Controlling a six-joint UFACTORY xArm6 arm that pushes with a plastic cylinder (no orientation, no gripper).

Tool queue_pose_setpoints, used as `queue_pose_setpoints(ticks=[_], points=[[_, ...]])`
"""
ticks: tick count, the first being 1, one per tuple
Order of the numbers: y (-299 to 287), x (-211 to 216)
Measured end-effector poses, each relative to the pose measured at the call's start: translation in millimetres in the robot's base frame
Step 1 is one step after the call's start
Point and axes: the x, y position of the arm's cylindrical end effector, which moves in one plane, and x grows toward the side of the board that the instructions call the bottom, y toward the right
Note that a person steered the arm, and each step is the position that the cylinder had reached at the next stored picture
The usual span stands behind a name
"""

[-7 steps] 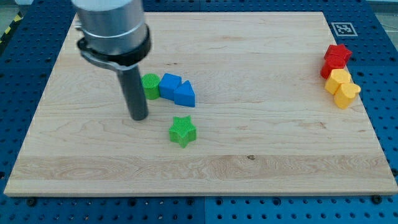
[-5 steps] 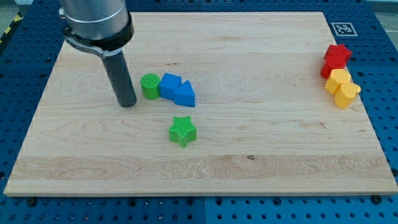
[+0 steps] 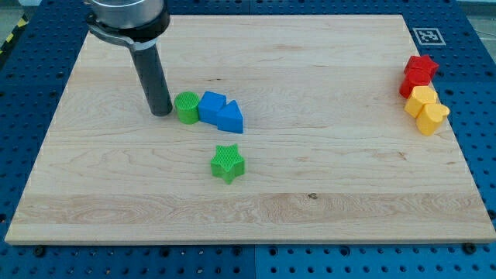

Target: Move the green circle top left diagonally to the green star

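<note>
The green circle (image 3: 187, 107) stands on the wooden board (image 3: 310, 178), left of centre. It touches a blue block (image 3: 211, 106) on its right. The green star (image 3: 227, 163) lies below and to the right of the circle, apart from it. My tip (image 3: 161, 113) rests on the board just left of the green circle, very close to it or touching it. The rod rises towards the view's top left.
A blue triangle (image 3: 230, 118) sits against the blue block's right side. At the view's right edge a red star (image 3: 420, 69) tops a red block (image 3: 406, 85), with a yellow block (image 3: 422, 98) and a yellow heart (image 3: 432, 116) below.
My tip has moved up from below-left of the green circle, swung out to the left, then come back right to the circle's left side. The blocks have not moved.
</note>
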Motion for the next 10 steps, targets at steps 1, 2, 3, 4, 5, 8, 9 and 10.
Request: queue_pose_setpoints(ticks=[1, 2, 3, 4, 5, 8, 9, 10], points=[[0, -5], [0, -20], [0, -21], [0, -21], [0, -43], [57, -30], [44, -22], [44, -18]])
